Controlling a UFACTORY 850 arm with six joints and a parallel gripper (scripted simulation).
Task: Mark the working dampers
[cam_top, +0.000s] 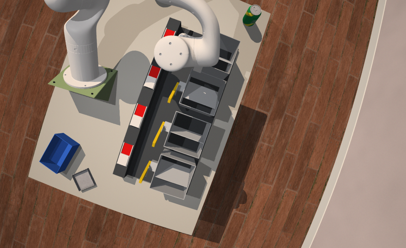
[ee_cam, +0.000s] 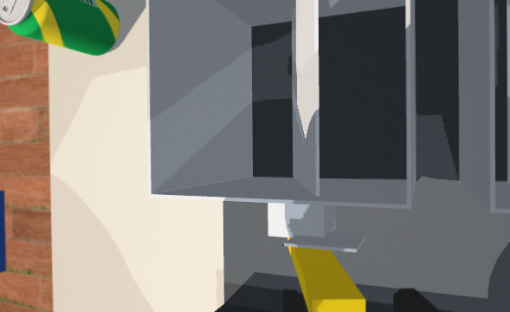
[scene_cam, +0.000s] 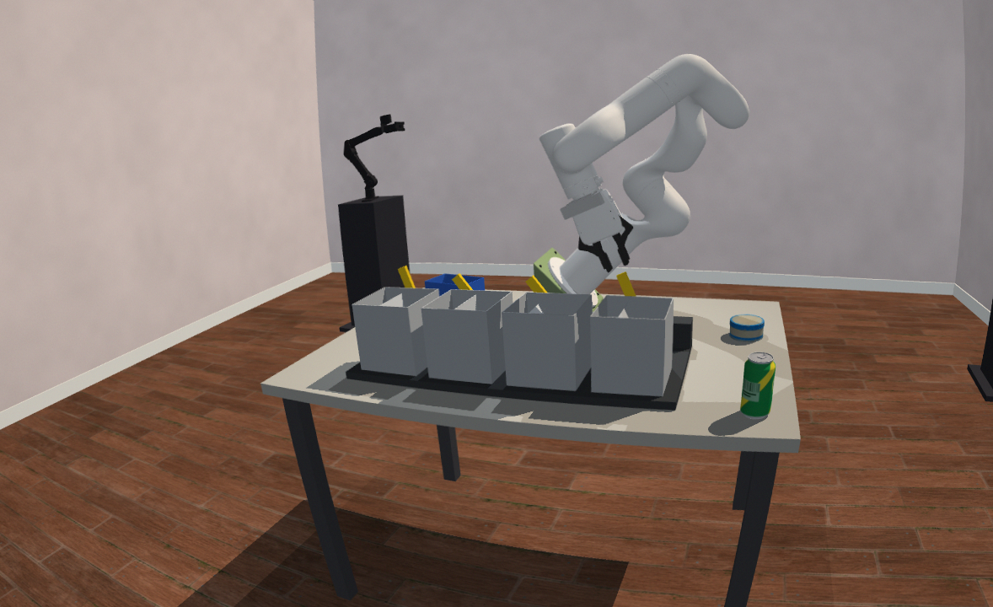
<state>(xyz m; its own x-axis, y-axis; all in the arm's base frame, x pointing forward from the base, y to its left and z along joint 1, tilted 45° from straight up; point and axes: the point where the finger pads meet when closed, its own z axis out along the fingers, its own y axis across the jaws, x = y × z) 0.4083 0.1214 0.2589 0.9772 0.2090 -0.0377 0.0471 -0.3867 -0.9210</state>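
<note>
Four grey open-top dampers stand in a row on a dark base. The end damper by the can has its blade standing edge-on. Its yellow lever juts from the shaft toward me. My gripper is partly open, and its dark fingertips straddle this lever without touching it. In the side view the gripper hangs just above the lever. The four sliders all show red, each with its white cover beside the red. My arm hides part of the end damper from above.
A green can stands at the table corner near the end damper. A round blue tin sits behind it. A blue bin and a small grey tray sit at the other end. The arm's base is beside the sliders.
</note>
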